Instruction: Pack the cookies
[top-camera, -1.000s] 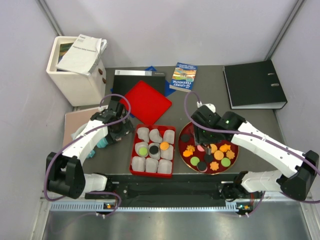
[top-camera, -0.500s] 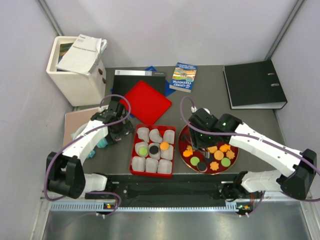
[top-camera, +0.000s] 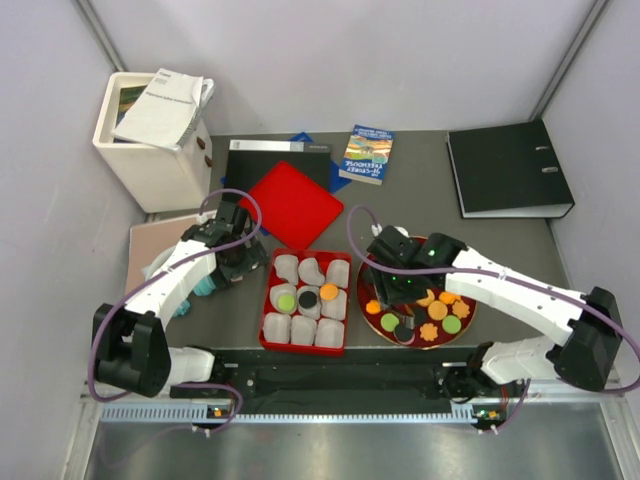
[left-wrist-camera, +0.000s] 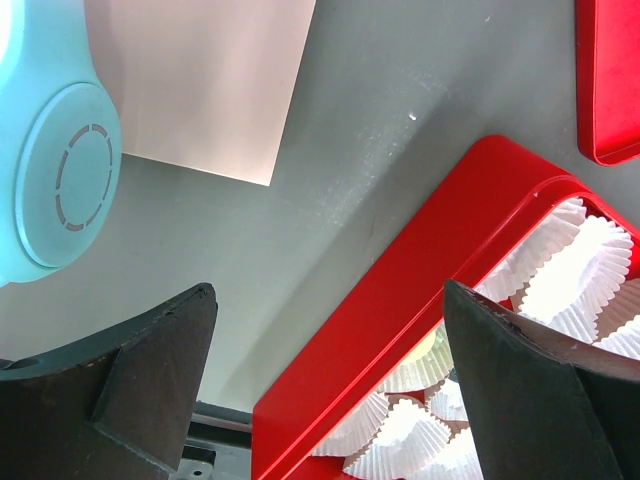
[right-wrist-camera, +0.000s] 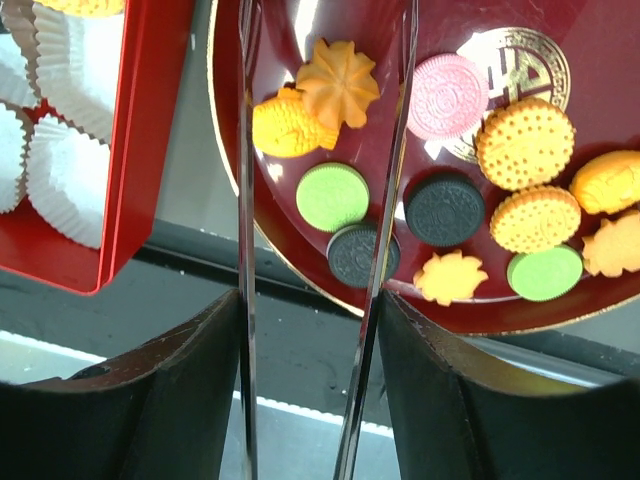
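The cookies lie on a dark red round plate (top-camera: 466, 296). In the right wrist view I see an orange flower (right-wrist-camera: 338, 85), a pink disc (right-wrist-camera: 447, 96), a green disc (right-wrist-camera: 333, 197) and a black disc (right-wrist-camera: 355, 255). A red box (top-camera: 270, 300) of white paper liners holds a green (top-camera: 286, 300), a black (top-camera: 308, 297) and an orange cookie (top-camera: 328, 291). My right gripper (top-camera: 395, 285) (right-wrist-camera: 310, 300) is shut on metal tongs (right-wrist-camera: 246, 200), whose blades stand apart over the plate's left side with nothing between them. My left gripper (top-camera: 245, 262) (left-wrist-camera: 328, 300) is open and empty over the box's left rim (left-wrist-camera: 400, 300).
A red lid (top-camera: 295, 203) lies behind the box. A white bin with papers (top-camera: 150, 140) stands back left, a black binder (top-camera: 508, 168) back right, a booklet (top-camera: 366, 153) between them. A teal object (left-wrist-camera: 50, 150) and a pink sheet (left-wrist-camera: 200, 80) lie by the left arm.
My right arm has moved down a little with the tongs, towards the plate's front edge. The left arm has not moved.
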